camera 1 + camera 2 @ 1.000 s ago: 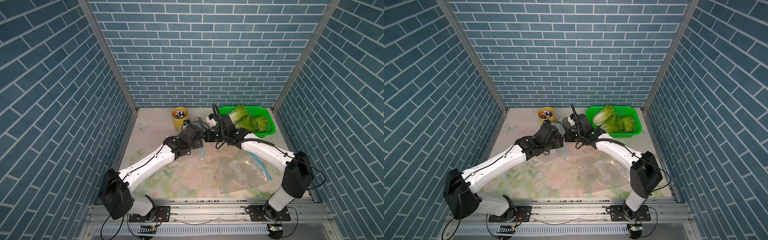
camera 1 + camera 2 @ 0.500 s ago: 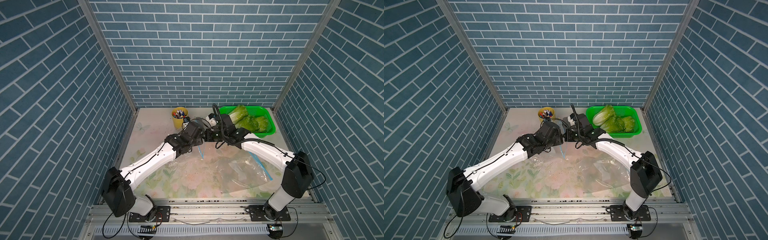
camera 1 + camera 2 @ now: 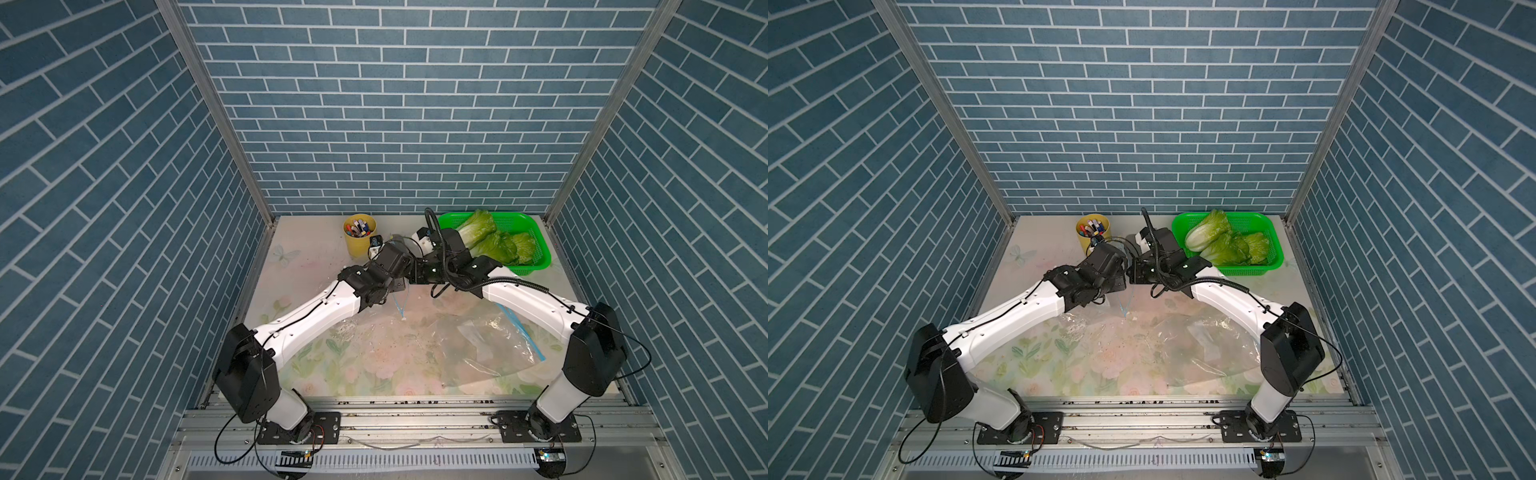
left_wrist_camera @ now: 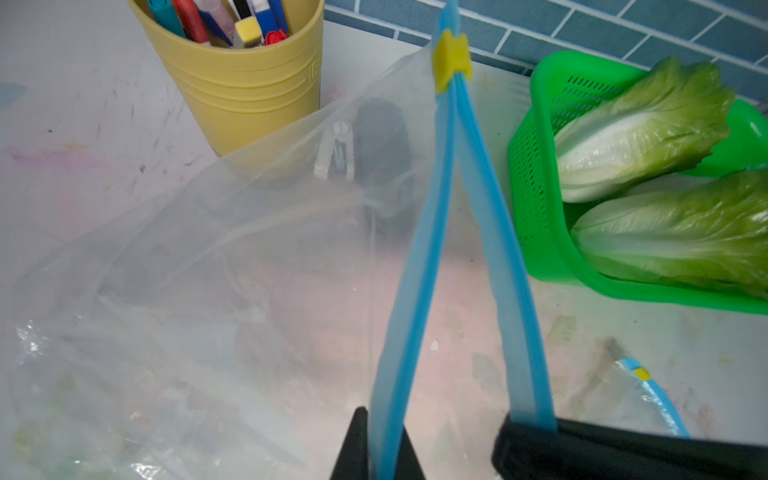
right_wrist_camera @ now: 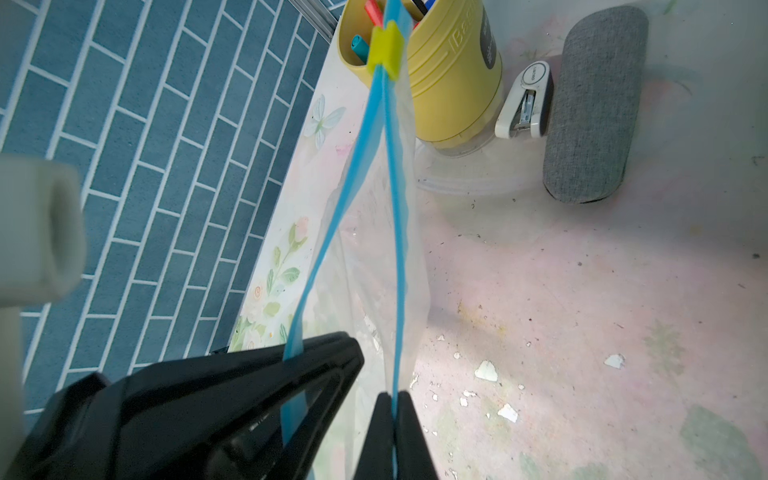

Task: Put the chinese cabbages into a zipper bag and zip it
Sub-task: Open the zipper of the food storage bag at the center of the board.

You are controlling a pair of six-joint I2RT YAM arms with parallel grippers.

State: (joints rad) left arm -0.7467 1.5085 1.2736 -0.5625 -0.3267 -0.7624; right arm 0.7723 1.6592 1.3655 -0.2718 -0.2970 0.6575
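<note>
Three chinese cabbages [image 3: 496, 245] lie in the one green basket [image 3: 534, 269]. Just beside the basket, one zipper bag [image 4: 232, 257] hangs open-mouthed: left gripper [image 4: 384, 446] pinches one blue zipper strip, right gripper [image 5: 392, 432] the other. A second bag [image 3: 490, 353] lies flat near the basket

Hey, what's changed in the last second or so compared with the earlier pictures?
The left gripper edged slightly toward the right gripper and shut on one blue strip at the mouth of the zipper bag. Unchanged: the right gripper is clamped on the other strip, and the chinese cabbages lie in the green basket.
</note>
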